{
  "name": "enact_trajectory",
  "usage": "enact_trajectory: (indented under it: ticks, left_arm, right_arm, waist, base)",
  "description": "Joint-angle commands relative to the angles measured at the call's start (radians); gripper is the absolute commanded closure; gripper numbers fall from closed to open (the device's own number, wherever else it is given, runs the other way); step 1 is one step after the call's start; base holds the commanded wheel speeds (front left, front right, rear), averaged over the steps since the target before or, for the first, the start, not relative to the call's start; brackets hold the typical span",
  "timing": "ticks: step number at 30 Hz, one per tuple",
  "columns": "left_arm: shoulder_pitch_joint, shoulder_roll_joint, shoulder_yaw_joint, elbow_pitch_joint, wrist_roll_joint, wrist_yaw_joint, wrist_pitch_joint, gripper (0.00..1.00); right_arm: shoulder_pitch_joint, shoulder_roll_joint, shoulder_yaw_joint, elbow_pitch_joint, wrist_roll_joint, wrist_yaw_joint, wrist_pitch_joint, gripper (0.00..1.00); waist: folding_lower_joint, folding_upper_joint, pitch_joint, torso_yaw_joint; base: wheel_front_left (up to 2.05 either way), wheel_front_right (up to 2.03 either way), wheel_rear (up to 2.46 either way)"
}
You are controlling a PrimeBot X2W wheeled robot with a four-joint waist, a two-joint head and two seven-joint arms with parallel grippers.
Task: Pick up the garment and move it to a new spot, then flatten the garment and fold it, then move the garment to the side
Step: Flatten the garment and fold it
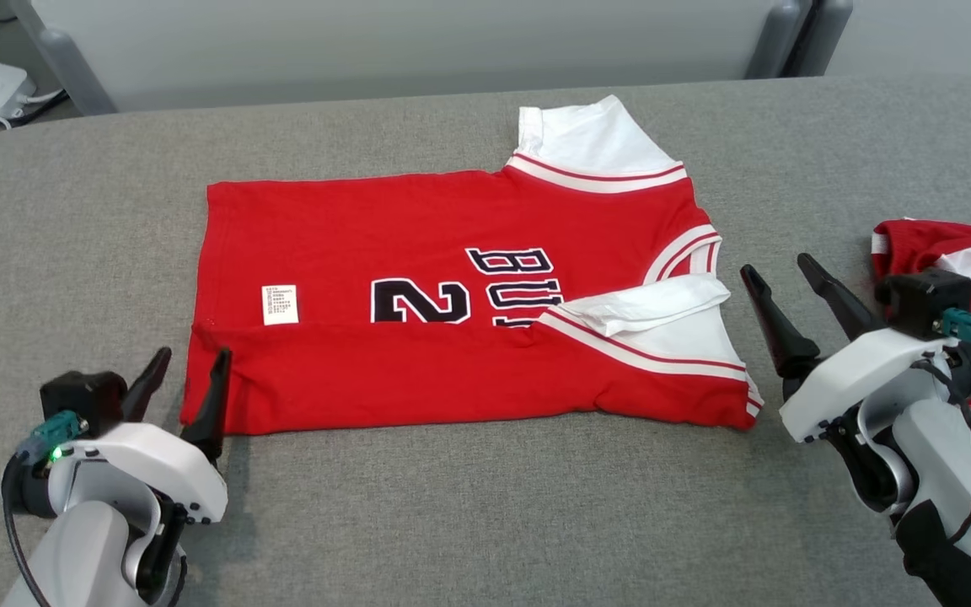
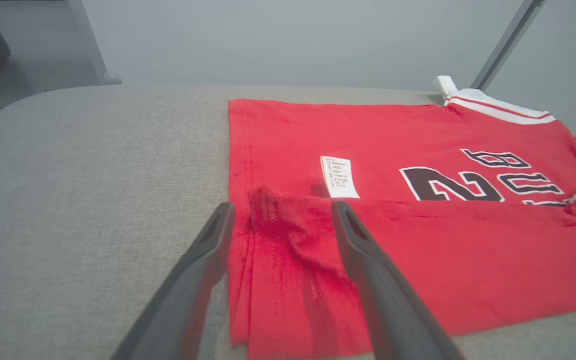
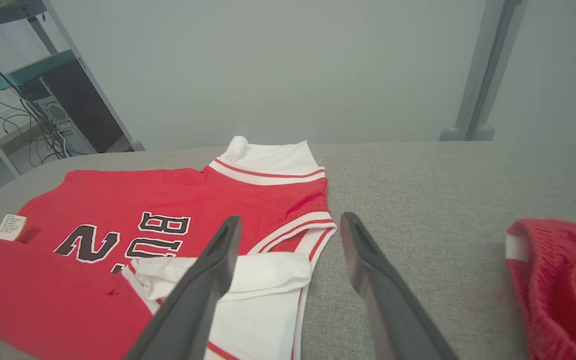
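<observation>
We judged the folding partly done: the red jersey [image 1: 452,244] lay mid-table, its near long edge turned over. Our left gripper [image 1: 195,354] and right gripper [image 1: 776,264] stood at either end of that fold, fingers spread and empty. Next, we reckoned, both must pinch the near edge together. Grey cloth [image 1: 485,506] covered the table; another red garment [image 1: 949,244] lay right, a computer tower [image 3: 63,125] beyond.

Jersey [image 1: 384,228] lettering partly under sleeve [image 1: 662,316], label [image 1: 280,304] unreadable, second garment [image 1: 924,244] cropped
</observation>
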Motion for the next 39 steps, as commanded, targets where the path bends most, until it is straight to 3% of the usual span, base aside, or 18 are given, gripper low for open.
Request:
enact_trajectory:
  ticks: [1,15,22,26,39]
  left_arm:
    - [-0.004,0.032,0.036,-0.013,0.000,0.011,-0.018,0.00]
    - [0.135,-0.031,0.072,-0.033,0.002,0.047,-0.092,0.00]
    - [0.188,-0.062,0.113,-0.084,0.030,0.052,-0.094,0.00]
    - [0.192,-0.074,0.125,-0.093,0.055,0.044,-0.094,0.00]
    - [0.177,-0.099,0.141,-0.089,0.092,0.023,-0.094,0.00]
  right_arm:
    - [0.027,0.000,-0.007,-0.022,-0.018,0.004,-0.019,0.00]
    - [0.245,0.079,-0.184,-0.101,-0.141,0.004,-0.021,0.00]
    - [0.306,0.114,-0.196,-0.078,-0.124,0.004,-0.021,0.00]
    - [0.309,0.152,-0.227,-0.027,-0.055,0.004,-0.021,0.00]
    - [0.267,0.178,-0.233,0.079,-0.042,0.004,-0.021,0.00]
  waist:
    - [0.0000,0.0000,-0.012,-0.004]
    - [0.0000,0.0000,-0.081,-0.004]
    - [0.0000,0.0000,-0.086,0.005]
    - [0.0000,0.0000,-0.077,0.012]
    - [0.0000,0.0000,-0.057,0.031]
  base:
    - [0.00,0.00,0.00]
    - [0.00,0.00,0.00]
    - [0.00,0.00,0.00]
    - [0.00,0.00,0.00]
    - [0.00,0.00,0.00]
